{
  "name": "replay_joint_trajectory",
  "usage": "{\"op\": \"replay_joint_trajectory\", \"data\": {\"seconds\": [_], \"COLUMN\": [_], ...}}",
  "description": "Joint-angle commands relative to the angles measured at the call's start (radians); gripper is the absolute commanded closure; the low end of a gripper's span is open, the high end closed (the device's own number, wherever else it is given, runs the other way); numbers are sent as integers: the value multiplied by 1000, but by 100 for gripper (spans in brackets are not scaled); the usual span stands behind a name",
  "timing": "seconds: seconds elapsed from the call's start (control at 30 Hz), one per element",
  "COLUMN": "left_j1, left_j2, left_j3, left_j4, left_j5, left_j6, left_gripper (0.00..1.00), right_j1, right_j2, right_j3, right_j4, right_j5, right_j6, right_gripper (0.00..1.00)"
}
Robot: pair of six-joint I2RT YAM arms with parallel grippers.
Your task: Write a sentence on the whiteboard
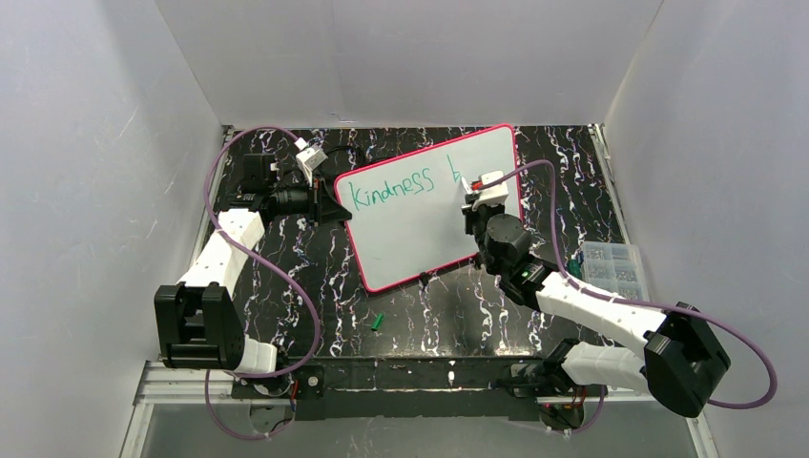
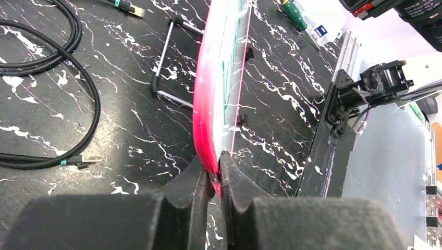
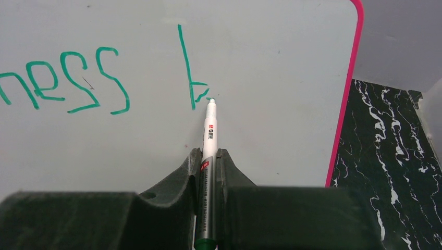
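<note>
at mid-table the whiteboard point(image 1: 420, 239) sits askew, its pink rim pinched at the 9 o'clock edge by the left gripper point(image 2: 215, 174), jaws almost closed on it. the right gripper point(image 3: 209, 159) is clamped tight round a white marker point(image 3: 210, 130), whose tip meets the board at a half-drawn "b". the sentence point(image 1: 389, 191) reads "kindness b" in green, toward the board's 12 o'clock side. a small green piece point(image 1: 377, 322) lies on the tabletop at the board's 6 o'clock.
</note>
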Motion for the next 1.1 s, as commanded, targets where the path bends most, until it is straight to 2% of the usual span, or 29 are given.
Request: {"op": "replay_joint_trajectory", "data": {"seconds": [0.0, 0.57, 1.07], "left_j1": [-3, -5, -4], "left_j2": [-40, -40, -40], "left_j3": [20, 19, 21], "left_j4": [-11, -11, -11], "left_j5": [-59, -59, -59], "left_j6": [64, 65, 64], "left_gripper": [100, 100, 100], "right_j1": [-2, -24, -23], "right_j2": [-11, 27, -26], "right_j3": [31, 81, -2], "right_j4": [52, 94, 1], "right_j5": [47, 11, -49], "right_j6": [-13, -55, 52], "right_gripper": [99, 99, 99]}}
